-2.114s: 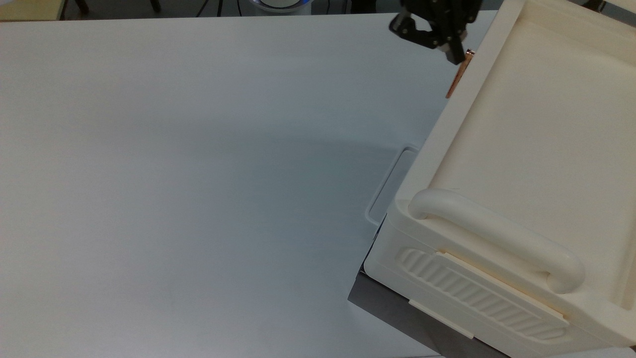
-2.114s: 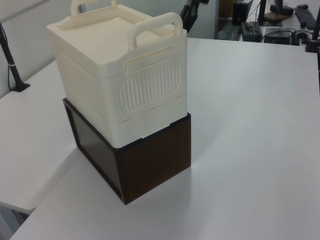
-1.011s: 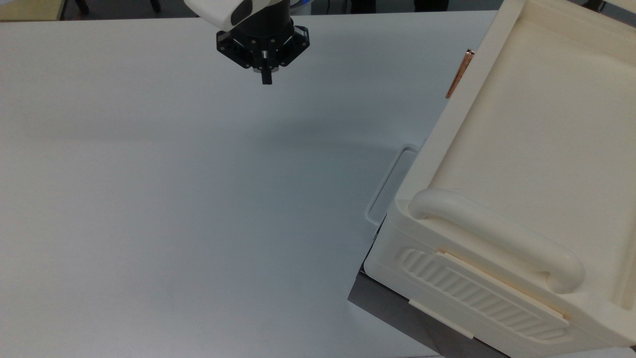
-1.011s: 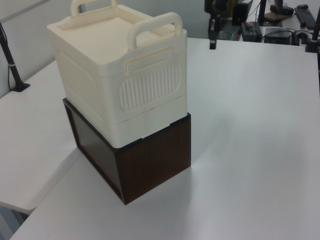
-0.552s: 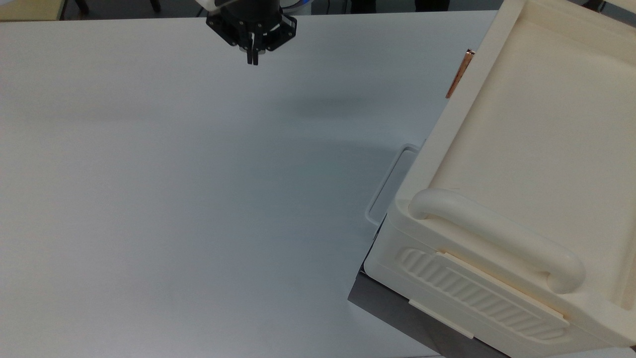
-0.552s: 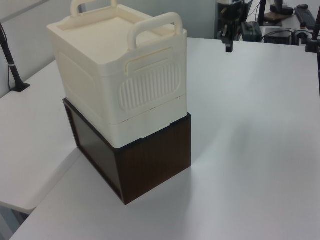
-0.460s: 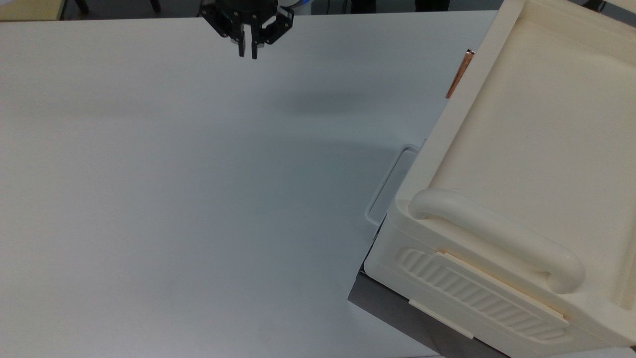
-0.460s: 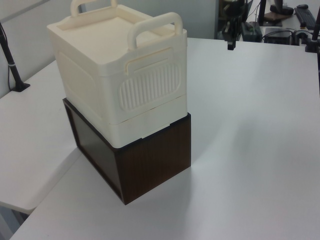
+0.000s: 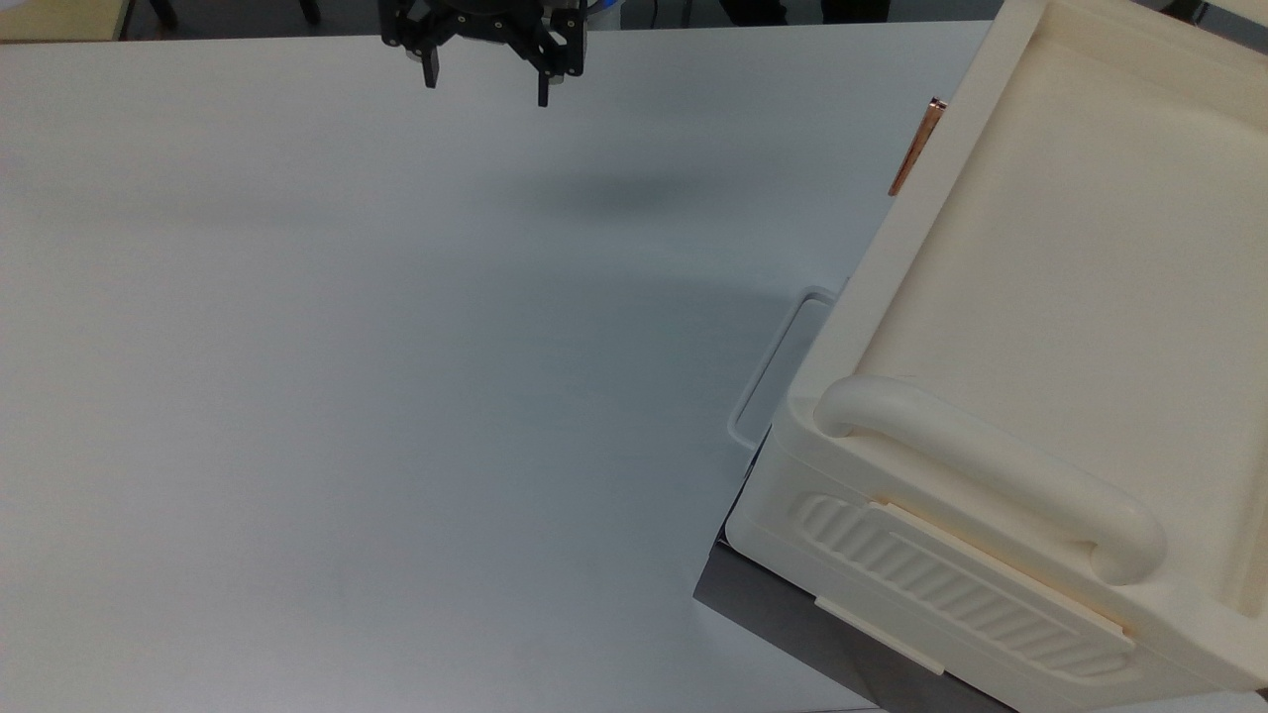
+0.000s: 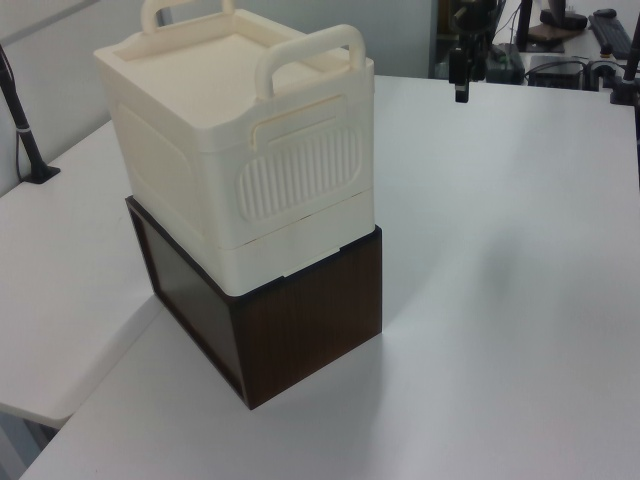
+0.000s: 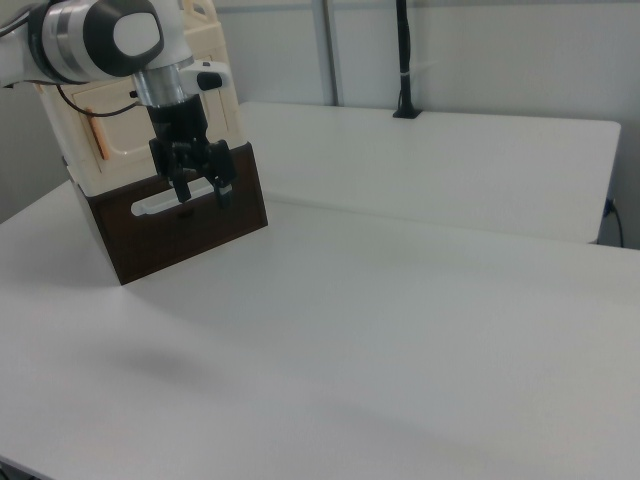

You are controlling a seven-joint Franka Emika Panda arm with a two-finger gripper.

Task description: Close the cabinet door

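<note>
Top view: tool (image 9: 485, 87) spread wide, empty, above the table (image 9: 347, 396).

Top view: overhead, facing straight down on the surface (image 9: 347, 396), close on the cream cabinet (image 9: 1070, 327) at the top view's right. Left view: raised, oblique, near the cabinet. Right view: raised, obliquely down across the surface. All share cabinet and surface
</note>
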